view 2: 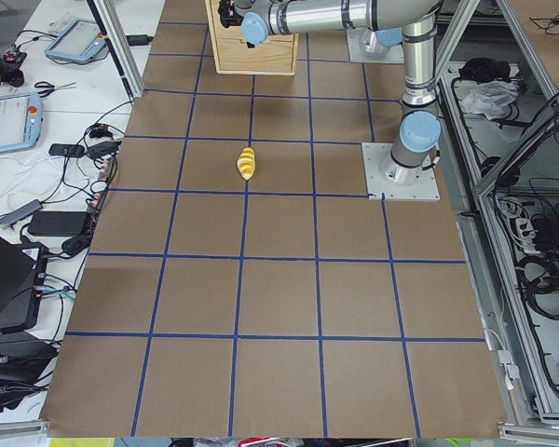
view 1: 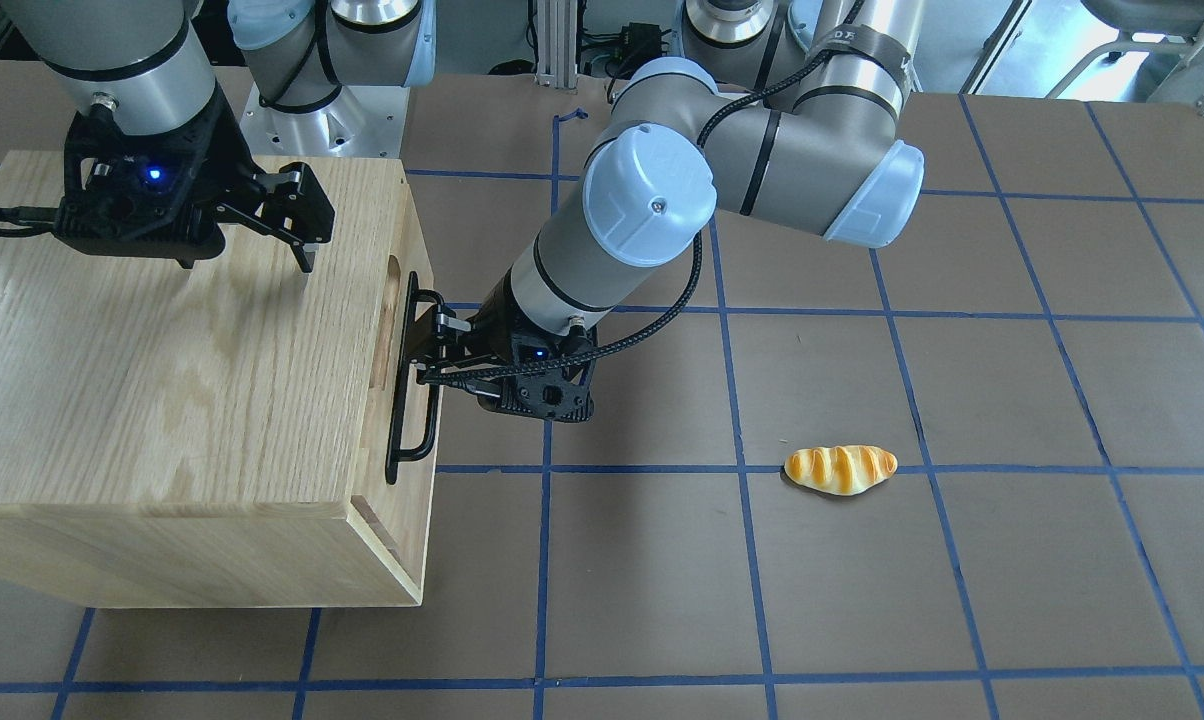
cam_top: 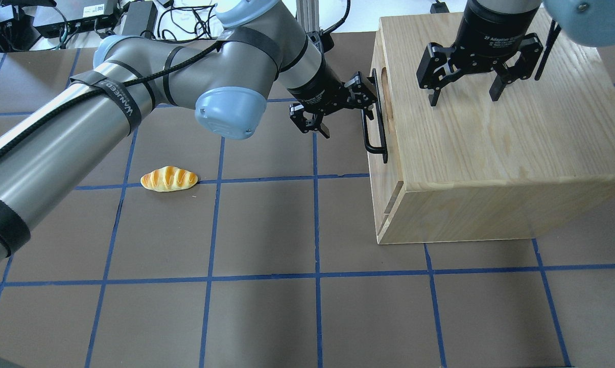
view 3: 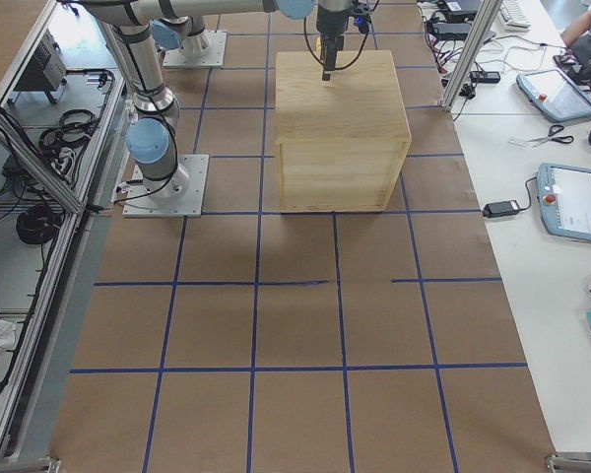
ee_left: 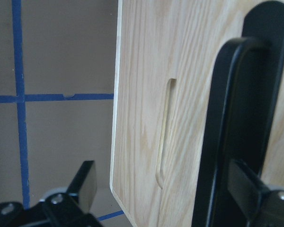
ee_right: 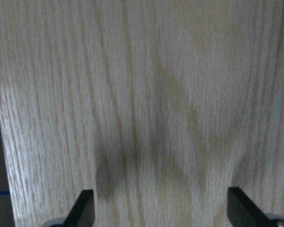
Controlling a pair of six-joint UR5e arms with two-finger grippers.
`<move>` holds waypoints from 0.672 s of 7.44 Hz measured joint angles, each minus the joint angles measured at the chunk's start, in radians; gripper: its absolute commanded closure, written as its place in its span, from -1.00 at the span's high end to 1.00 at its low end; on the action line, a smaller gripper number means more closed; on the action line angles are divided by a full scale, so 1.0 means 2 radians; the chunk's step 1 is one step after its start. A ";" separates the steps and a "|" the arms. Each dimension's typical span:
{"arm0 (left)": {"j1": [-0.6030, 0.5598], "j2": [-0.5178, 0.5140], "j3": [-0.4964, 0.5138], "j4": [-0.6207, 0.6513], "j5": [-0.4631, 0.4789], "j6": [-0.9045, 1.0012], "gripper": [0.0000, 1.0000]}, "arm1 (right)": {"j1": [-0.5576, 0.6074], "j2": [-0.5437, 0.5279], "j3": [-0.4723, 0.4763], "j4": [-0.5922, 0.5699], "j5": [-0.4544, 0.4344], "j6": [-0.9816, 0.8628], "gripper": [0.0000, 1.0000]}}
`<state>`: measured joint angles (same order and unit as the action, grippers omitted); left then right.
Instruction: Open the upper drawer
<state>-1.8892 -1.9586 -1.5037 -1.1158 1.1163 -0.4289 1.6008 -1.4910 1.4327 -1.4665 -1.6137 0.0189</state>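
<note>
upper drawer [ee_left: 142,94] handle [ee_left: 222,142] inside spread left tool [view 1: 432,350]

Spread wide with flat brown table covering [cam_top: 266,317], ruled into squares by blue tape lines [cam_top: 316,230]. Flanked by white side benches [view 2: 84,93] strewn with black cables [view 2: 91,140] and grey touchscreen pendants [view 3: 574,202]. Lit evenly, with soft shadows.

Between the left jaws, the handle [ee_left: 220,142] is seen as smooth black metal with a faint sheen. The drawer front [ee_left: 142,94] behind it is matt grained wood. Matt oak grain is shown by the cabinet top [cam_top: 491,133] below the right jaws.
</note>
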 measured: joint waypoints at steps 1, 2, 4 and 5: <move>0.000 0.000 0.000 0.000 0.010 0.005 1.00 | 0.000 0.000 0.000 0.000 0.000 0.000 1.00; 0.001 0.004 0.001 -0.001 0.014 0.008 1.00 | 0.000 0.000 0.000 0.000 0.000 0.000 1.00; 0.007 0.007 0.001 -0.001 0.016 0.014 1.00 | 0.000 0.000 0.000 0.000 0.000 0.000 1.00; 0.013 0.007 0.000 -0.001 0.018 0.023 1.00 | 0.000 0.000 0.000 0.000 0.000 0.000 1.00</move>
<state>-1.8625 -1.9444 -1.5039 -1.1186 1.1528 -0.3831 1.6012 -1.4911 1.4330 -1.4665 -1.6137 0.0199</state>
